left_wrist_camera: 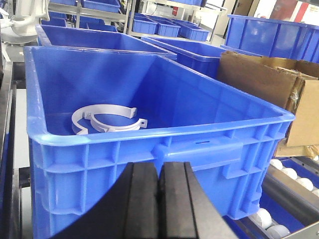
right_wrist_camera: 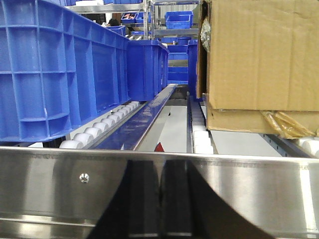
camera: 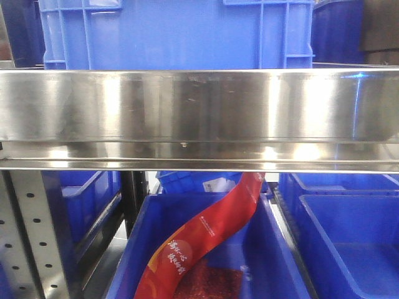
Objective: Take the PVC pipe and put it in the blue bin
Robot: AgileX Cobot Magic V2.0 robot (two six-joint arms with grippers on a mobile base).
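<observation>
The red packet (camera: 209, 240) hanging into a lower blue bin (camera: 262, 261) bears white lettering too blurred to read

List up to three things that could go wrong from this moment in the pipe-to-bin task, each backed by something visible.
1. Both the left gripper and the right gripper look shut and empty, so a pick may fail unless they open.
2. The right gripper sits behind the steel rail; reaching forward might strike it.
3. The blue bin already holds white pipe pieces, and no other pipe is visible.
</observation>
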